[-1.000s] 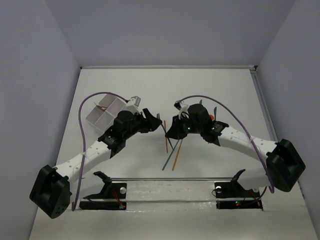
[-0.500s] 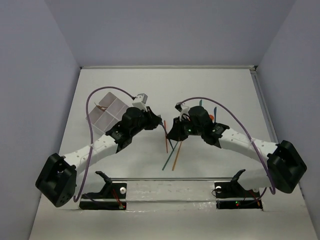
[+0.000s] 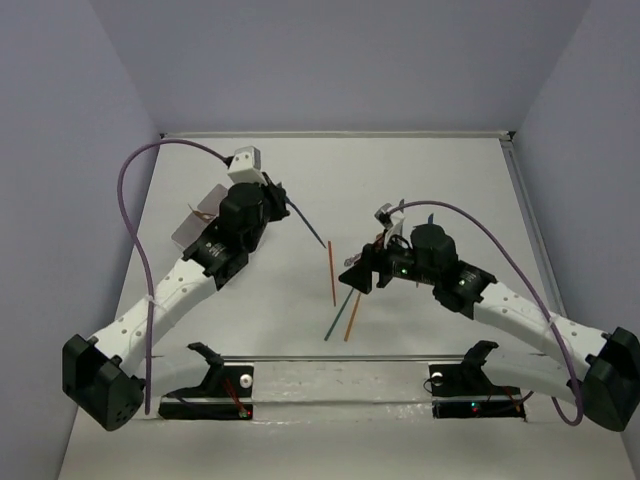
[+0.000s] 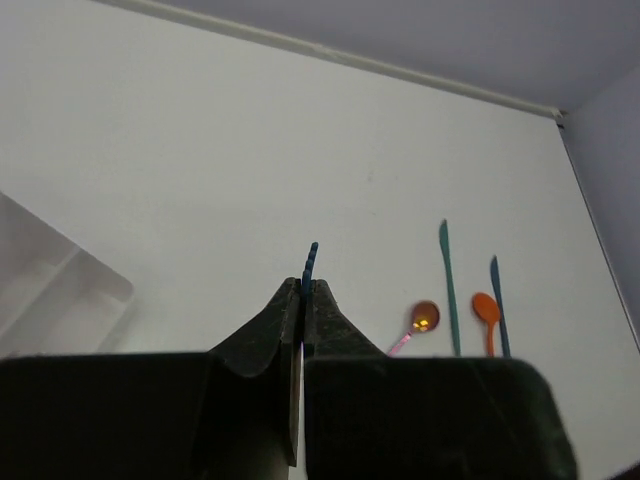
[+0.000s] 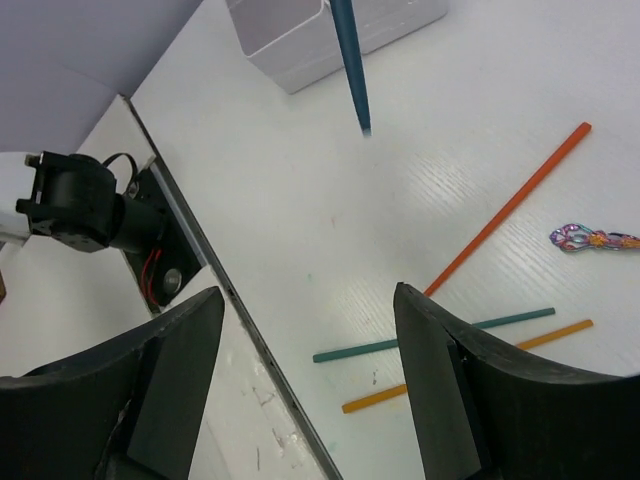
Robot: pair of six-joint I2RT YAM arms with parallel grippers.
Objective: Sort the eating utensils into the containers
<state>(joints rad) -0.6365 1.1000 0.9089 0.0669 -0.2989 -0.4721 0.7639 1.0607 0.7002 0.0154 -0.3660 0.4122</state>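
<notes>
Left tool [image 4: 302, 290] is pinched shut on a thin blue stick [image 4: 311, 256], gripping it near one end, so most of its length juts forward and slopes down, clear of the surface [image 3: 420, 180]. Holding it in the air like this looks like a carry toward the divided tray [image 4: 60, 295], which sits just beside the left wrist on its outer side; the stick is not yet over any compartment.

The left arm rises steeply from its base at the near left, and its wrist is the highest part of the rig. The tool points away from the tray, so I judge the wrist must swing back over it before letting go.

Right tool [image 5: 308, 295] is spread wide with nothing between its fingers. It hangs well above the loose pieces in the middle of the surface: a red stick [image 3: 332, 272], a teal stick [image 5: 430, 335] and an orange stick [image 5: 470, 375]. It has just handed the stick to the left tool and is drawing back. The right arm reaches in from the near right, its forearm nearly flat and its tool tipped downward.

A copper-bowled spoon [image 4: 425, 317] and an orange spoon [image 4: 485, 308] lie farther off, unsorted.
</notes>
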